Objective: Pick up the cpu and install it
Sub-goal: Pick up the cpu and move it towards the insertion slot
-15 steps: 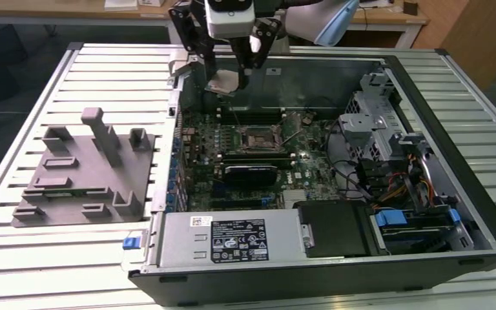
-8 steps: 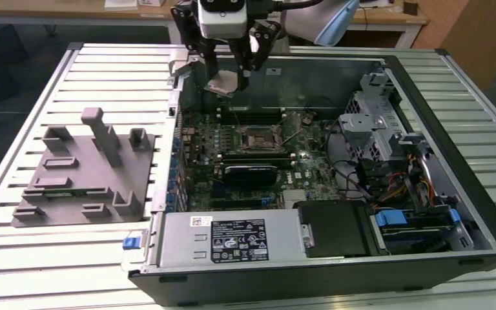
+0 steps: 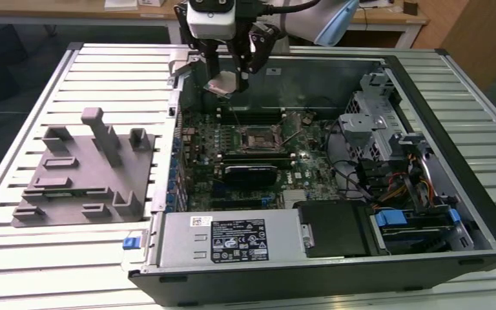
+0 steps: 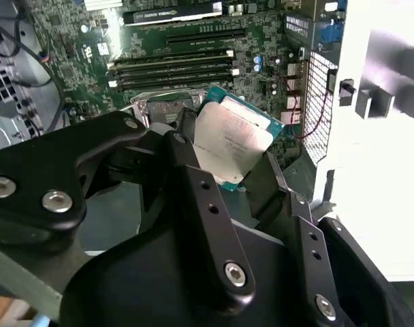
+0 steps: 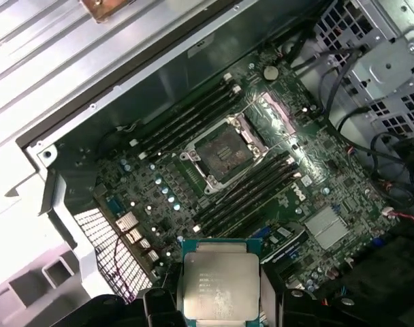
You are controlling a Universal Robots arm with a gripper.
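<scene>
- Currently your claw (image 3: 227, 84) hangs over the far end of the open computer case (image 3: 467, 148), above the motherboard (image 3: 309, 171) and clear of it.
- Its two black fingers (image 4: 193, 184) are drawn in narrow on the cpu (image 4: 233, 139), pressing on two opposite edges. You can see this grip in both wrist views.
- You hold the cpu in the air, touching nothing but the claw. In the first wrist view its silvery top and thin green rim face the camera, and in the second wrist view it sits tilted.
- The cpu socket (image 5: 224, 151) sits on the motherboard as a metal frame around a dark square bed, with a metal plate just beside it.
- The cpu is well apart from the socket. In the exterior view, the socket lies below the claw and nearer the camera.
- Long memory slots (image 5: 186, 126) run along two sides of the socket.
- The case lies on its side on the slatted bench (image 3: 59, 258), open side up.
- A grey moulded fixture (image 3: 84, 171) rests on the bench just beside the case, at the exterior view's left.
- A power supply (image 3: 222, 239) fills the near end of the case in the exterior view, and a metal drive cage (image 3: 373, 123) stands toward the exterior view's right.
</scene>
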